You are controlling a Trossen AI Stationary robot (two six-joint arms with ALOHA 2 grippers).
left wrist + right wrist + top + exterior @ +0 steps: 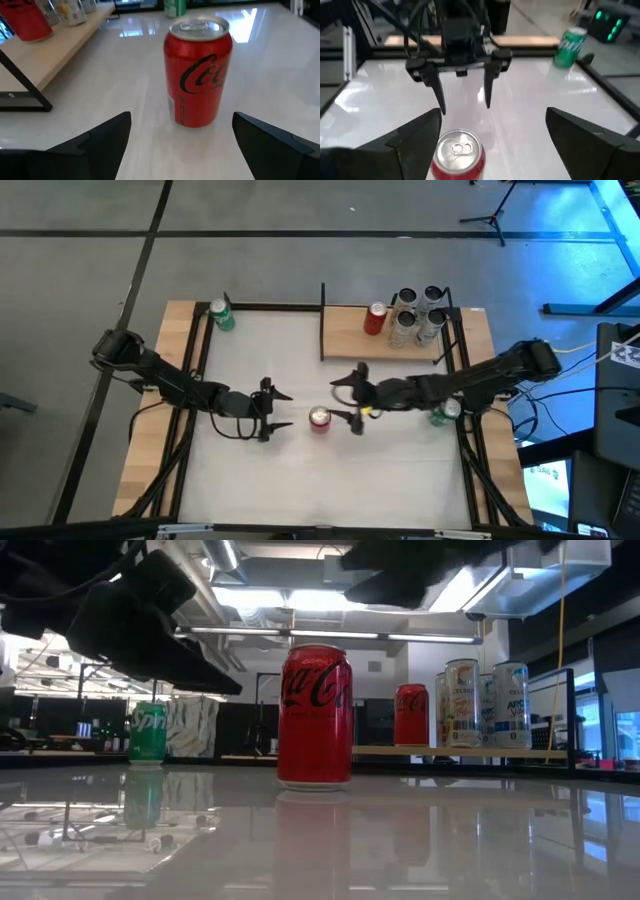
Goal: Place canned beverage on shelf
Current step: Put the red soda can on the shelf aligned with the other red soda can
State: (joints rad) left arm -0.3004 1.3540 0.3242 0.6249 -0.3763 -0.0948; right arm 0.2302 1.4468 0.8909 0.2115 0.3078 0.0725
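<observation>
Standing upright mid-table, the red aluminium cola can point(319, 419) sits between the spread-fingered left gripper point(271, 409) at nine o'clock and right gripper point(357, 399) at three, the pale wooden shelf point(345, 332) at one o'clock.

2 black jointed arms point(170, 380), tapered black fingers point(436, 90), cables.

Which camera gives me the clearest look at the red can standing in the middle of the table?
The left wrist view: the red can stands near its middle, upright, top and side visible. The low view shows only its side, the high view a small top, the right wrist view just its top.
</observation>
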